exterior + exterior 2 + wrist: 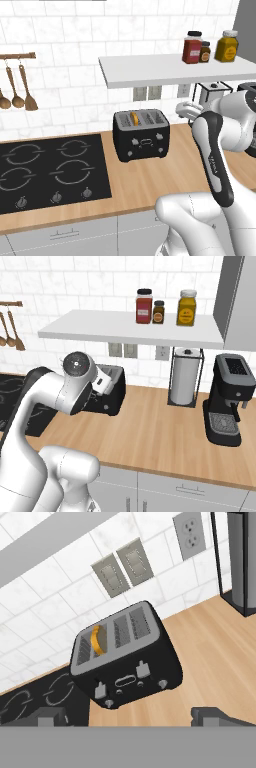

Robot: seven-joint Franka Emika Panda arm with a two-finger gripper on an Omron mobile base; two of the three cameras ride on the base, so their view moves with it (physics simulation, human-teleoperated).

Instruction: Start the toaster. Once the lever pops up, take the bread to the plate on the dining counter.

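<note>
The black toaster stands on the wood worktop, right of the hob, near the wall. The bread sits in its second slot from the left, crust up. The gripper is released, jaws wide, facing the front levers, probably to press one.

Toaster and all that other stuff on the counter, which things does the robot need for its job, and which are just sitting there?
Needed for the job:
- toaster
- bread, sitting in a toaster slot
- gripper, open

Just sitting there:
- coffee machine
- paper towel roll
- three jars on the shelf
- hob
- wooden spoons
</note>
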